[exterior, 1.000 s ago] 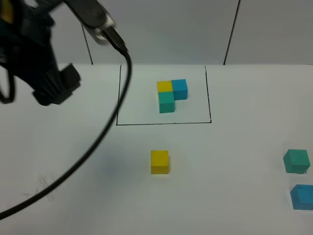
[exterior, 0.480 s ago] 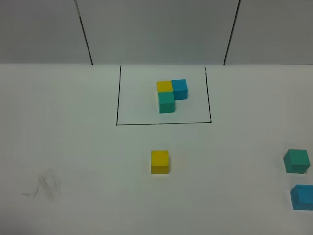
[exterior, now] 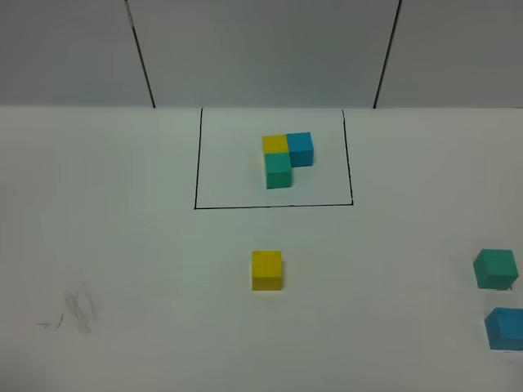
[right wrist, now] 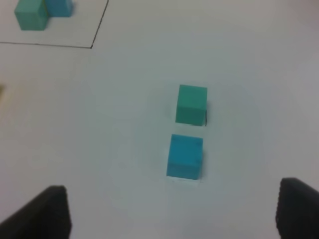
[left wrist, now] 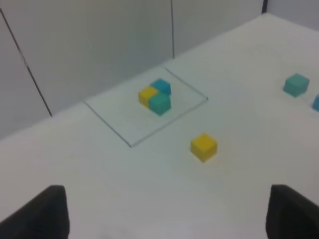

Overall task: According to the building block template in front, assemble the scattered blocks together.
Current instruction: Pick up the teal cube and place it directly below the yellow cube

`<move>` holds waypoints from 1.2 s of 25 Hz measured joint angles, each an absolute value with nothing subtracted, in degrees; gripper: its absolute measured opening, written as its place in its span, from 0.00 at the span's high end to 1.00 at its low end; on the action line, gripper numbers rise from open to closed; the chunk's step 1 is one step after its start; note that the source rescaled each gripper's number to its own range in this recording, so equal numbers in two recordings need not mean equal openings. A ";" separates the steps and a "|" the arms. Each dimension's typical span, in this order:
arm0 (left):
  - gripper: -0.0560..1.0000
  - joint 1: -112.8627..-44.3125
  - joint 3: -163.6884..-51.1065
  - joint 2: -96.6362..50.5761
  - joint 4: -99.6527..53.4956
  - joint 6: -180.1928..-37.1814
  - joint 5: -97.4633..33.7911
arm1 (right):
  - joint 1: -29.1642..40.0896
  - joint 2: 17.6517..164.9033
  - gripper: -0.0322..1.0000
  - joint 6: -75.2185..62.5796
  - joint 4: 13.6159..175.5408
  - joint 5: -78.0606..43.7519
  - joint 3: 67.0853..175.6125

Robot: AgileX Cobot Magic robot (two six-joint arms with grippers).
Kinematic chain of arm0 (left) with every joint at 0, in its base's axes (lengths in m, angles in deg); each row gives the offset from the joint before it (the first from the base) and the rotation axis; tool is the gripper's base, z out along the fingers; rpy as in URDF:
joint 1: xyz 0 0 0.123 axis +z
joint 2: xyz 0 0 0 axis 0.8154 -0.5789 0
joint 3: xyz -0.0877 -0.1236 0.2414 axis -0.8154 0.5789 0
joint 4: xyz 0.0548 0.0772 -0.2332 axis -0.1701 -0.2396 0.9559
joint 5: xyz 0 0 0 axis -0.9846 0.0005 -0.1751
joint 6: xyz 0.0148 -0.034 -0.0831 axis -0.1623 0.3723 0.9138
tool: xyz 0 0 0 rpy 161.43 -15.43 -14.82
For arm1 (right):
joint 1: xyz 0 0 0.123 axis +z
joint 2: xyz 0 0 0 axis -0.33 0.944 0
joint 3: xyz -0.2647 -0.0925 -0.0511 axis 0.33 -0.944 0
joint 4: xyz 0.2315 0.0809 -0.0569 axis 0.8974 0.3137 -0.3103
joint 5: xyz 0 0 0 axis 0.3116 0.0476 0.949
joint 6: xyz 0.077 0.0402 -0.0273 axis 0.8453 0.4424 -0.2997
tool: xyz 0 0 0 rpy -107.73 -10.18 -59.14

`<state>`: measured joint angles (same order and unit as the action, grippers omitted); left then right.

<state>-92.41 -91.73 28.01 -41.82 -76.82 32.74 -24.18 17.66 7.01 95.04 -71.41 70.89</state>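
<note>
White desk [exterior: 122, 245] surface fills most of the high view. Grey wall panels [exterior: 261, 49] with dark vertical seams stand behind its far edge. A thin black outline [exterior: 274, 207], drawn as three sides of a rectangle on the desk, lies at the far centre.

The left gripper [left wrist: 164, 214] hangs above the desk. Its two dark fingertips [left wrist: 37, 211] are spread wide apart with nothing between them. The right gripper [right wrist: 168, 211] is set the same way: jaws well apart, nothing held, bare desk between the tips.

The building block template [exterior: 286, 159] rests inside the outline, clear of all three lines. It consists of a yellow cube and a blue cube touching side by side. A teal-green cube touches the near face of the yellow one, so the three form an L.

The scattered blocks lie outside the outline:
- The yellow block [exterior: 267, 270] stands alone near the desk centre, on the near side of the outline and apart from it.
- The teal-green block [exterior: 495, 269] sits at the right edge of the high view.
- The blue block [exterior: 507, 328] sits just nearer than the teal-green block. The right wrist view shows a narrow gap between the two.

A faint grey smudge [exterior: 78, 309] marks the near left of the desk.
</note>
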 joint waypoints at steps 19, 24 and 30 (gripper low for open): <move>0.33 -92.41 -57.08 46.27 -30.24 -76.92 25.24 | -24.18 17.66 0.17 7.01 95.04 -71.41 70.89; 0.33 -92.11 -56.94 46.97 -29.90 -76.92 25.40 | -24.18 17.66 0.17 7.01 95.04 -71.41 70.89; 0.33 -76.82 -56.88 47.02 -29.84 -76.92 25.40 | -24.18 17.66 0.17 7.01 95.04 -71.41 70.89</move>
